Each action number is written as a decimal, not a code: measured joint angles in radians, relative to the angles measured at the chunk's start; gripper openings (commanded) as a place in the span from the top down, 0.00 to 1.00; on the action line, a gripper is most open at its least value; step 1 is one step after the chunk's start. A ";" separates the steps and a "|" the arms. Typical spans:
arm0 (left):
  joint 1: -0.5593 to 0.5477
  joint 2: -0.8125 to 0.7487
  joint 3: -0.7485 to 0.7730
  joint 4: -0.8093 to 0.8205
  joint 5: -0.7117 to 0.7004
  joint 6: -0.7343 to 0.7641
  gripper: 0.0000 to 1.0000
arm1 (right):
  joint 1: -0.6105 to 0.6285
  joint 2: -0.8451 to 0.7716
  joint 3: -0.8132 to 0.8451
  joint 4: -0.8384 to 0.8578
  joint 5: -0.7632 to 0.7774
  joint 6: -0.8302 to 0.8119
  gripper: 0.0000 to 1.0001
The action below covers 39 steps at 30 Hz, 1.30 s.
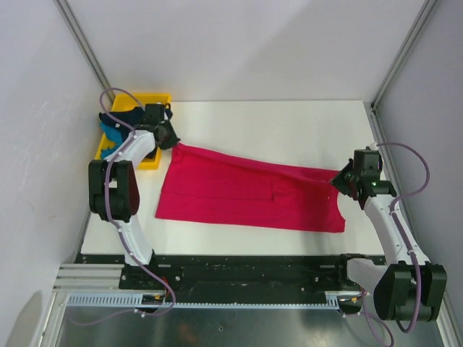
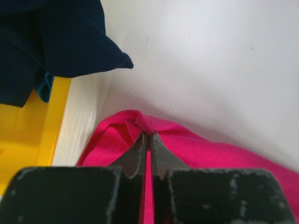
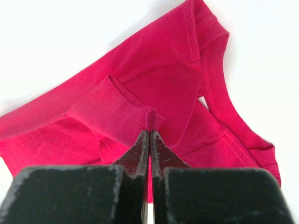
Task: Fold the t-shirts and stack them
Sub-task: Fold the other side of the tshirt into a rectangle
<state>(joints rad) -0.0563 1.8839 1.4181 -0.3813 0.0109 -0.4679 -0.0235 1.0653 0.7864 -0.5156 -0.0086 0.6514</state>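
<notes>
A crimson-pink t-shirt [image 1: 246, 195] lies stretched across the white table, folded lengthwise. My left gripper [image 1: 172, 141] is shut on its far left corner, with pink cloth [image 2: 187, 144] pinched between the tips of this gripper [image 2: 149, 134]. At the right end my right gripper [image 1: 341, 181] is shut on a fold of the same shirt [image 3: 154, 84] near the collar, and a small nub of cloth pokes above its tips [image 3: 149, 131]. A dark navy t-shirt [image 2: 60, 37] and a teal-blue t-shirt [image 1: 110, 134] lie bunched in the yellow tray.
The yellow plastic tray [image 1: 150, 160] stands at the table's far left, right beside my left gripper; its wall [image 2: 51, 126] is close to the pink corner. Grey walls and metal posts enclose the table on both sides.
</notes>
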 measured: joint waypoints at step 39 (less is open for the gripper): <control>0.039 -0.459 -0.570 -0.019 -0.010 -0.189 0.65 | -0.018 -0.026 -0.072 -0.049 -0.044 0.011 1.00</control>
<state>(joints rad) -0.0174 1.4246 0.8486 -0.4004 0.0010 -0.6571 -0.0418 1.0397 0.7143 -0.5648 -0.0528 0.6621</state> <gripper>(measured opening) 0.395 0.017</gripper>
